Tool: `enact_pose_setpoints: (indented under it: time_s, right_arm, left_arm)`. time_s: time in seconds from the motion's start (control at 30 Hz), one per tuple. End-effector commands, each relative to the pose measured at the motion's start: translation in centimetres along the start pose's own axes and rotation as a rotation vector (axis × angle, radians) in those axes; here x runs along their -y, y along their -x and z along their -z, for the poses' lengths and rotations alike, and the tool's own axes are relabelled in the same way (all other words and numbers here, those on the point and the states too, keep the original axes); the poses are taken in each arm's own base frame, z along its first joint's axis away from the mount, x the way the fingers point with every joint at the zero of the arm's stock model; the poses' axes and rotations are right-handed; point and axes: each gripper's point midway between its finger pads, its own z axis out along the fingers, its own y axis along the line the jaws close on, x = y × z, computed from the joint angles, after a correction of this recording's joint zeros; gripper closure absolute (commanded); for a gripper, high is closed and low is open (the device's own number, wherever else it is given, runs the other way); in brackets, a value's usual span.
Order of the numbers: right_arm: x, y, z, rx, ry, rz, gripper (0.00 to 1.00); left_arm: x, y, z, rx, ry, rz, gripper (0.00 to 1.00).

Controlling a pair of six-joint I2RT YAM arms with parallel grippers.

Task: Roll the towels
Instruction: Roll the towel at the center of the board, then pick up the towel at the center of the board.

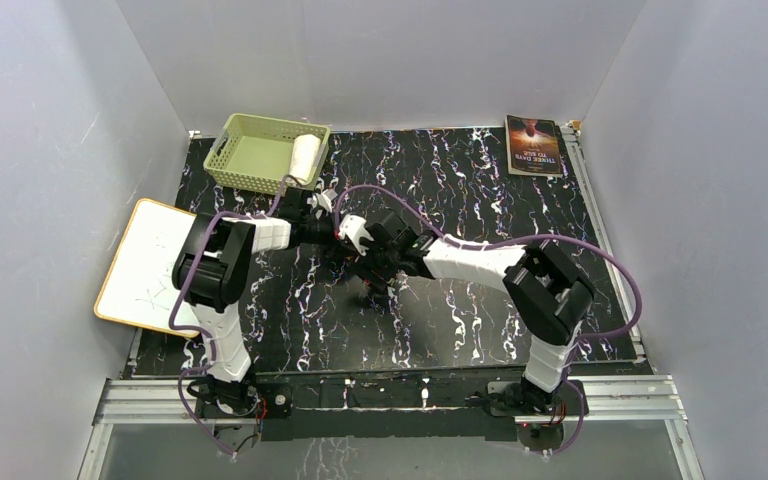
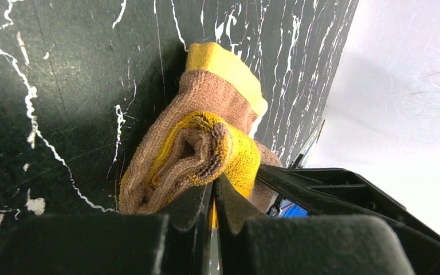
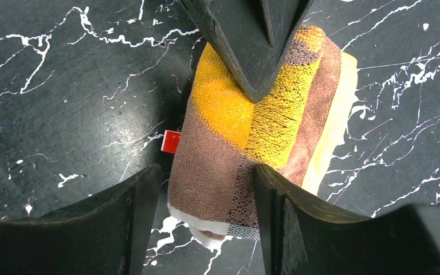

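Your white towel point(image 1: 305, 157) already sat rolled in the green basket point(image 1: 260, 121). The brown towel point(image 3: 223, 114) lay rolled mid-counter point(image 1: 480, 300), with your left claw point(image 2: 213, 189) pinched onto its end and your right claw point(image 3: 205, 172) open astride it. Seemingly only tidying and release remained.

You can read only one thing here: the dark-covered book point(image 1: 534, 145) at the table's far right corner carries pale title lettering, upright to the top camera, that seems to say "THREE DAYS", with a smaller line next to it too fine to make out. The small red tag point(image 3: 171, 141) sticking out from the edge of the brown towel point(image 3: 206, 172) bears a tiny mark you cannot read. The white board point(image 1: 150, 265) shows only faint scribbled lines, no legible words.
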Motion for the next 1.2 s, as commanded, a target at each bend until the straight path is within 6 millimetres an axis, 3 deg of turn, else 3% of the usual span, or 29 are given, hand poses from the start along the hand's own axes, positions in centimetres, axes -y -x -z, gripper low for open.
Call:
enact_pose_setpoints:
  time_s: [0.0,0.07,0.17,0.23,0.3,0.4,0.63,0.8,1.03,1.17]
  right_arm:
    - [0.0,0.4,-1.3,0.019,-0.046,-0.008,0.44]
    - [0.3,-0.6,-1.8,-0.008,-0.080,-0.038,0.48]
    - [1.3,-1.7,-2.0,-0.034,-0.154,-0.079,0.55]
    - [1.7,-2.0,-1.9,-0.034,-0.174,-0.116,0.59]
    - [1.7,-1.7,-1.8,-0.006,-0.141,-0.185,0.64]
    - [1.6,-0.2,-1.1,0.081,-0.040,-0.326,0.68]
    - [2.9,2.2,1.1,0.251,0.188,-0.659,0.77]
    - [3.7,1.1,1.8,0.322,0.329,-0.862,0.79]
    - [4.0,-0.5,2.9,0.400,0.497,-1.067,0.80]
    - [4.3,-1.5,3.1,0.406,0.524,-1.120,0.80]
  left_arm:
    - [-2.9,-0.5,-0.3,-0.017,0.142,0.017,0.94]
    - [-1.9,0.1,0.2,-0.019,0.130,0.001,0.91]
    - [0.5,2.2,2.1,0.028,0.128,-0.053,0.58]
    - [2.0,3.7,4.0,0.088,0.126,-0.085,0.45]
    - [2.9,4.3,5.6,0.129,0.130,-0.098,0.38]
    - [2.6,3.6,6.5,0.131,0.150,-0.094,0.36]
    - [-0.4,-0.1,5.5,0.128,0.141,0.023,0.33]
    - [0.2,-0.9,3.3,0.141,0.088,0.053,0.32]
    - [2.8,0.5,-0.2,0.178,-0.010,0.025,0.32]
    - [3.0,0.6,-2.2,0.161,-0.026,0.021,0.32]
